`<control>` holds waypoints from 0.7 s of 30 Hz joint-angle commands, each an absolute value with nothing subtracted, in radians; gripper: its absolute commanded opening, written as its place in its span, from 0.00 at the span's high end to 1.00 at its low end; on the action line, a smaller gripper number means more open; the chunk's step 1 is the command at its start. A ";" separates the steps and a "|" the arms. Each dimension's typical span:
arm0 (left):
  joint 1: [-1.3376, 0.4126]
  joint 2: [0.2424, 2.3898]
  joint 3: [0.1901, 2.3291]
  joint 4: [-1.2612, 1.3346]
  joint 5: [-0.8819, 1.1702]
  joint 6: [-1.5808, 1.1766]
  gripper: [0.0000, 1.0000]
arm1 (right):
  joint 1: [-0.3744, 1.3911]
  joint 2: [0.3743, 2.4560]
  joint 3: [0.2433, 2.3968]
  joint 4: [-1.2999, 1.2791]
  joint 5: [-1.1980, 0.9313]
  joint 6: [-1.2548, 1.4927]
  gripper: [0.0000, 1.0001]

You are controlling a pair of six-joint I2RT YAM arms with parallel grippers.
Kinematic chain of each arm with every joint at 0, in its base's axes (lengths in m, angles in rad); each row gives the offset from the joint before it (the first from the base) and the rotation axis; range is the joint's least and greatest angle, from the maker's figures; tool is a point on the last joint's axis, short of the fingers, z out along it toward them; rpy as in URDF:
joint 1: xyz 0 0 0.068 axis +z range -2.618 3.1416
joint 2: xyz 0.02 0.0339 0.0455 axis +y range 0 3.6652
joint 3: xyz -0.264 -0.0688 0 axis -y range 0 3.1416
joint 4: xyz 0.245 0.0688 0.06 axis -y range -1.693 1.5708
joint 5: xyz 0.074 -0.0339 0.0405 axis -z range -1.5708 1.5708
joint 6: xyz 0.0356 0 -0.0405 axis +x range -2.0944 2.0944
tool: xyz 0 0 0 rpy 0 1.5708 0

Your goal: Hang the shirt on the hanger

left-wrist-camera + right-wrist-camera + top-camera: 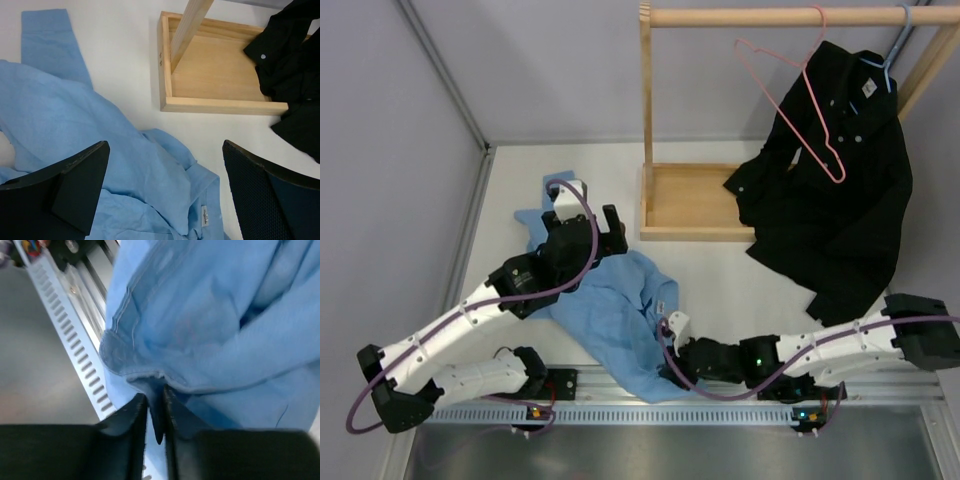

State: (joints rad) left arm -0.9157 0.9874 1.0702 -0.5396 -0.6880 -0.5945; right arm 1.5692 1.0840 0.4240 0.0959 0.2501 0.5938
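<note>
White table point(720, 280) throughout. Nearest, at the front edge: right tool point(155, 396), pinched nearly shut on a hem of the shirt point(610, 310). Just beyond: rest of that shirt, crumpled on the table. Above its far part: left tool point(164, 150), spread wide, gripping nothing. Farthest: hanger point(786, 110), hooked on wooden rail point(750, 16), against 1 black shirt point(830, 210).

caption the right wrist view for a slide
Right gripper shut on a fold of the light blue shirt beside the slotted rail.
</note>
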 commanded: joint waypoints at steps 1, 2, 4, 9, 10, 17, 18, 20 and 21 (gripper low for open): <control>-0.910 0.928 1.016 -0.503 -0.655 -0.591 0.02 | 1.678 1.111 0.469 0.031 0.518 0.779 0.78; -0.910 0.916 1.005 -0.505 -0.652 -0.589 0.02 | 1.684 1.109 0.482 0.008 0.531 0.785 0.55; -0.910 0.881 0.977 -0.511 -0.646 -0.583 0.02 | 1.689 1.063 0.509 -0.084 0.555 0.796 0.44; -0.910 0.833 0.956 -0.558 -0.652 -0.578 0.02 | 1.665 0.824 0.541 -0.271 0.626 0.822 0.32; -0.910 0.828 0.947 -0.569 -0.655 -0.580 0.02 | 1.642 0.792 0.548 -0.343 0.626 0.831 0.27; -0.910 0.818 0.937 -0.569 -0.655 -0.609 0.02 | 1.079 0.719 0.529 -0.310 0.238 0.670 0.23; -0.910 0.821 0.940 -0.568 -0.649 -0.611 0.02 | 1.037 0.750 0.514 -0.273 0.144 0.663 0.25; -0.910 0.828 0.945 -0.568 -0.632 -0.606 0.02 | 0.971 0.790 0.497 -0.147 0.075 0.646 0.29; -0.910 0.831 0.948 -0.566 -0.627 -0.604 0.02 | 0.960 0.846 0.492 -0.114 0.042 0.640 0.31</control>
State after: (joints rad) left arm -0.9150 0.8238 0.9379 -0.5613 -0.6426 -0.6003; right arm 1.0084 0.7609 0.5110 -0.2466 0.2596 0.6960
